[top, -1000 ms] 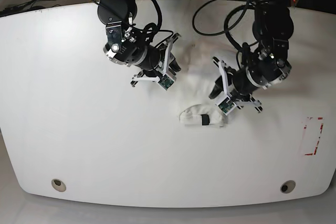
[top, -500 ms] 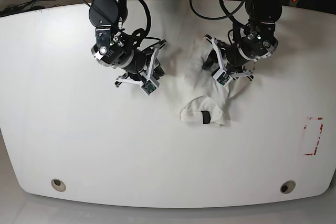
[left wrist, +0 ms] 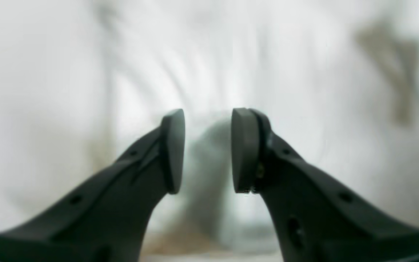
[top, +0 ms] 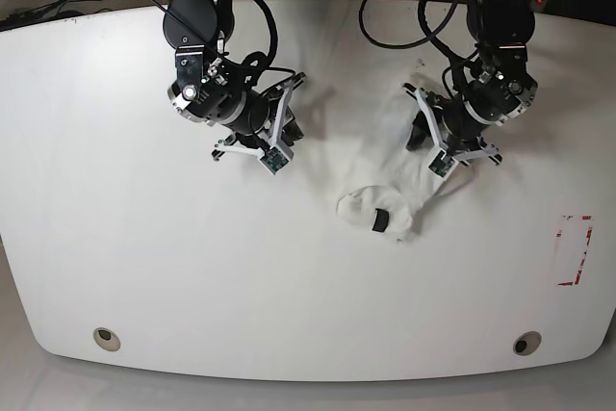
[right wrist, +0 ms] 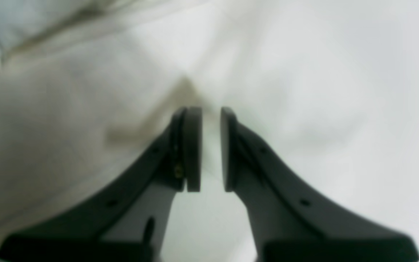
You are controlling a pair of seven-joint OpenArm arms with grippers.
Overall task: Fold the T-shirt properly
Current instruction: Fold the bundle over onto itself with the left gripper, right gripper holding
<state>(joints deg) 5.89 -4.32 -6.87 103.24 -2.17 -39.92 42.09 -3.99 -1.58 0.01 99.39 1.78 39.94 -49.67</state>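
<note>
The white T-shirt (top: 395, 185) lies bunched on the table, rising from a lump with a dark neck label toward my left gripper (top: 423, 135). In the left wrist view, the left gripper (left wrist: 208, 149) has its pads apart. The T-shirt (left wrist: 209, 54) shows creases running toward those pads. My right gripper (top: 289, 132) is at the left, and little cloth shows near it in the base view. In the right wrist view, the right gripper (right wrist: 211, 149) has its pads nearly together, and a shadow falls on the table beyond their tips.
The white table (top: 144, 238) has a red-marked rectangle (top: 575, 249) near its right edge. Two round holes (top: 108, 338) (top: 526, 342) sit near the front edge. Black cables (top: 385, 26) loop at the back between the arms.
The arms have drawn apart and away from the front. The left gripper came down and moved right, pulling the shirt's upper part with it. The right arm shifted left.
</note>
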